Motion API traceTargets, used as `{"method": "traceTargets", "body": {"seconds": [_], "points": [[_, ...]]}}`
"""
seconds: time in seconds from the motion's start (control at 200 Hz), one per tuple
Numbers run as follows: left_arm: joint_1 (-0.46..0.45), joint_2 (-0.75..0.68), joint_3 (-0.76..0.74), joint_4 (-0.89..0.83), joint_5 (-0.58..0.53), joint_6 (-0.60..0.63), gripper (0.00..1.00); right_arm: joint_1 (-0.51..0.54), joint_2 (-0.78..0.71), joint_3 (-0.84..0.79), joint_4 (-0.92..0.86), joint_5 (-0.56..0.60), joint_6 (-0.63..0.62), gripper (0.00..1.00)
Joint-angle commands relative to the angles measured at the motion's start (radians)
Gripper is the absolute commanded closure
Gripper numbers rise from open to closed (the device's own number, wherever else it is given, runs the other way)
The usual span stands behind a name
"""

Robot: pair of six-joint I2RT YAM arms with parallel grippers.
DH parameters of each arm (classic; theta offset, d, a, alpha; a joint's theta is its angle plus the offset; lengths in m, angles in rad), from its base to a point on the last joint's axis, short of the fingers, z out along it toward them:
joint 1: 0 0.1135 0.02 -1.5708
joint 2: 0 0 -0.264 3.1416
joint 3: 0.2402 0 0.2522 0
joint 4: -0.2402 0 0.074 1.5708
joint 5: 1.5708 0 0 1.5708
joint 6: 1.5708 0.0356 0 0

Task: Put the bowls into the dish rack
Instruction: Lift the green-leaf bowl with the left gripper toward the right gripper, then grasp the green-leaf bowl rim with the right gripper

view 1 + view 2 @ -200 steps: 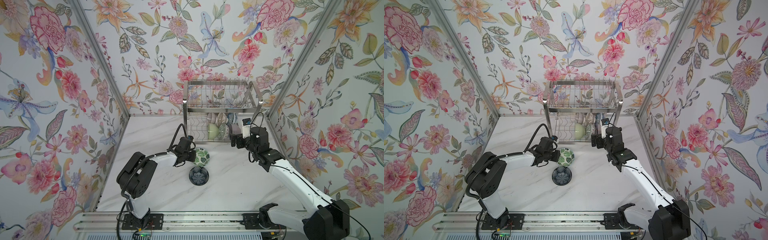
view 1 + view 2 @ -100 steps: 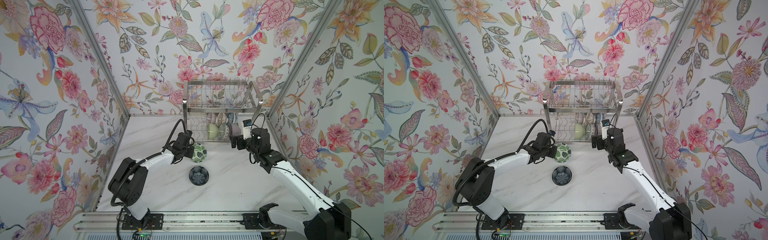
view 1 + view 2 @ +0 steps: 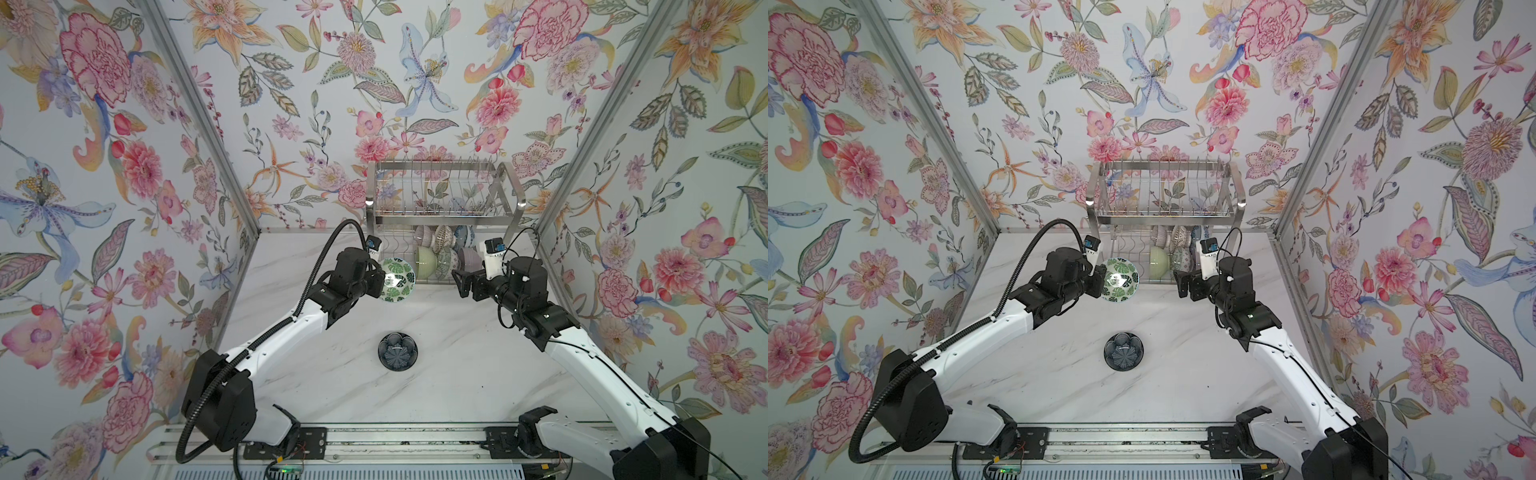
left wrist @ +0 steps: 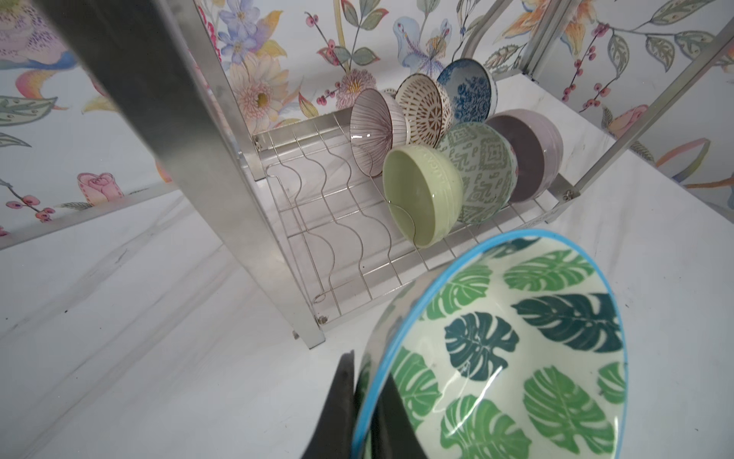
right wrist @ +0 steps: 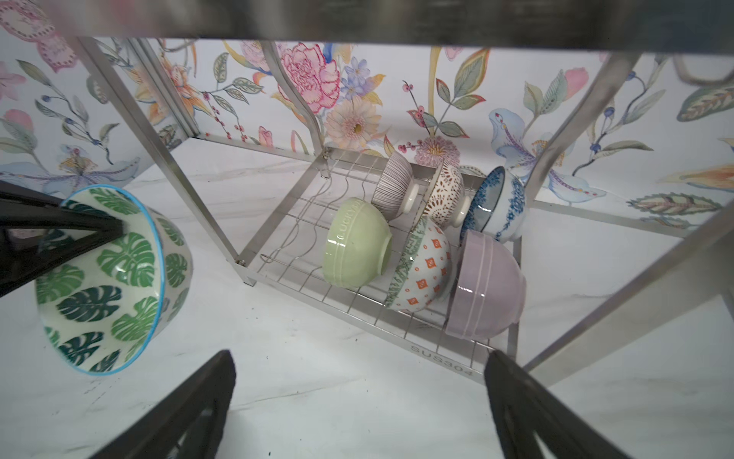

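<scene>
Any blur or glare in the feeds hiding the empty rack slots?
Left wrist view: rack's near leg blurred, glare patches inside the leaf bowl, slots sharp. Right wrist view: top bar blurred, racked bowls crisp. Both top views: small glints on the rack's upper corners.

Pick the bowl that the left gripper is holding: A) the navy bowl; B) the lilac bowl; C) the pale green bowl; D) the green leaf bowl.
D: the left gripper pinches the blue rim of the green leaf bowl, tipped on its side in front of the dish rack, while the navy bowl sits free on the table.
</scene>
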Motion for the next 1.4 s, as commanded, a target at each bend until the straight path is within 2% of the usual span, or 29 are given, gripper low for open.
{"method": "traceTargets", "body": {"seconds": [0.0, 0.18, 0.495, 0.57, 0.646, 0.696, 0.901, 1.256, 1.396], "points": [[-0.009, -0.003, 0.036, 0.136, 0.016, -0.004, 1.00, 0.034, -0.007, -0.002, 0.065, -0.073, 0.039, 0.01], [-0.032, 0.031, 0.075, 0.233, 0.027, 0.001, 1.00, 0.068, 0.041, 0.016, 0.126, -0.089, 0.120, 0.01], [-0.067, 0.067, 0.089, 0.386, 0.043, -0.032, 1.00, 0.108, 0.153, 0.052, 0.236, -0.137, 0.238, 0.19], [-0.072, 0.070, 0.082, 0.402, 0.046, -0.042, 1.00, 0.117, 0.178, 0.060, 0.253, -0.144, 0.250, 0.31], [-0.076, 0.070, 0.077, 0.414, 0.048, -0.051, 1.00, 0.125, 0.204, 0.071, 0.257, -0.141, 0.261, 0.48], [-0.078, 0.070, 0.075, 0.422, 0.051, -0.056, 1.00, 0.128, 0.221, 0.081, 0.259, -0.137, 0.268, 0.54], [-0.090, 0.075, 0.068, 0.434, 0.058, -0.063, 1.00, 0.143, 0.262, 0.105, 0.271, -0.113, 0.287, 0.67], [-0.097, 0.072, 0.052, 0.440, 0.060, -0.068, 1.00, 0.159, 0.289, 0.126, 0.263, -0.057, 0.304, 1.00], [-0.097, 0.072, 0.050, 0.438, 0.063, -0.067, 1.00, 0.162, 0.290, 0.128, 0.261, -0.048, 0.304, 1.00]]}}
